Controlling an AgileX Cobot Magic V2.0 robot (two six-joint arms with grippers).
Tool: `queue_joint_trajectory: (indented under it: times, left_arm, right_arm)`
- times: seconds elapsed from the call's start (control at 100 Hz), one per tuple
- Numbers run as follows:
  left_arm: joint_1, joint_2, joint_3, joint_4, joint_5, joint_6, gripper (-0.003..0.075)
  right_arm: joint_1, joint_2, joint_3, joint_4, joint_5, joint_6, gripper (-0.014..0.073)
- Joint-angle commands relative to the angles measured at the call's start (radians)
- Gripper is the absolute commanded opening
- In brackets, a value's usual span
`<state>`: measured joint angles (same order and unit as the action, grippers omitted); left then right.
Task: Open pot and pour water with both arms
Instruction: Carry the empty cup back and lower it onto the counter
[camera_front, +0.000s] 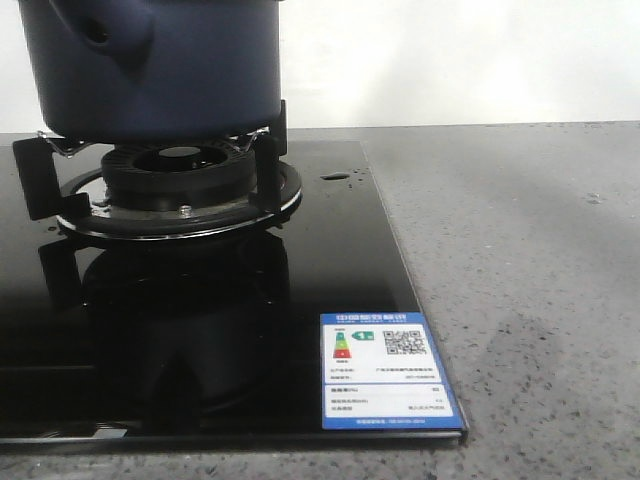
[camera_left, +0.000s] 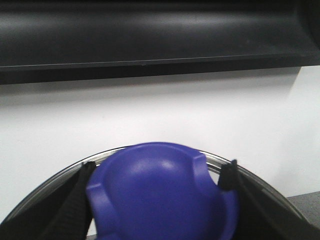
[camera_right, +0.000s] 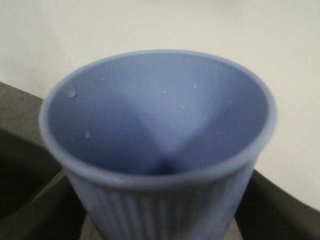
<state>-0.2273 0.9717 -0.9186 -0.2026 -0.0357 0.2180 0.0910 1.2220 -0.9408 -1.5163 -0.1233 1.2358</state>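
Front view places the pot (camera_front: 150, 70) on the gas burner (camera_front: 180, 185). We find the left gripper (camera_left: 157, 200) clamped on the blue lid knob (camera_left: 160, 192), the right gripper (camera_right: 160, 220) gripping a ribbed cup (camera_right: 160, 150) showing only droplets; we judge pouring likely done

Kitchen. Black glass gas hob (camera_front: 200, 330) fills the left of the frame, burner (camera_front: 180, 170) upper left, energy label (camera_front: 385, 370) at bottom centre, grey speckled stone countertop (camera_front: 530, 280) at right, white wall (camera_front: 460, 60) behind.

Dark navy pot (camera_front: 150, 65), glossy black hob (camera_front: 200, 340), speckled grey counter (camera_front: 520, 280), light-blue ribbed cup (camera_right: 160, 150).
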Motion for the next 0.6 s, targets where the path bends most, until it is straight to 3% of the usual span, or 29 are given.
queue_joint_trajectory:
  times: [0.0, 0.12, 0.26, 0.38, 0.59]
  left_arm:
    - [0.003, -0.021, -0.039, 0.002, -0.110, 0.000, 0.0360]
    - [0.003, -0.021, -0.039, 0.002, -0.110, 0.000, 0.0360]
    - [0.003, -0.021, -0.039, 0.002, -0.110, 0.000, 0.0360]
    - [0.003, -0.021, -0.039, 0.002, -0.110, 0.000, 0.0360]
    - [0.003, -0.021, -0.037, 0.003, -0.110, 0.000, 0.0360]
  right_arm:
    - [-0.089, -0.037, 0.015, 0.061, -0.130, 0.015, 0.0367]
    - [-0.224, -0.037, 0.068, 0.136, -0.324, -0.007, 0.0365]
    - [-0.325, -0.037, 0.149, 0.287, -0.477, -0.177, 0.0365]
    - [-0.341, -0.033, 0.224, 0.411, -0.521, -0.372, 0.0365]
    - [-0.341, 0.007, 0.310, 0.516, -0.564, -0.514, 0.0365]
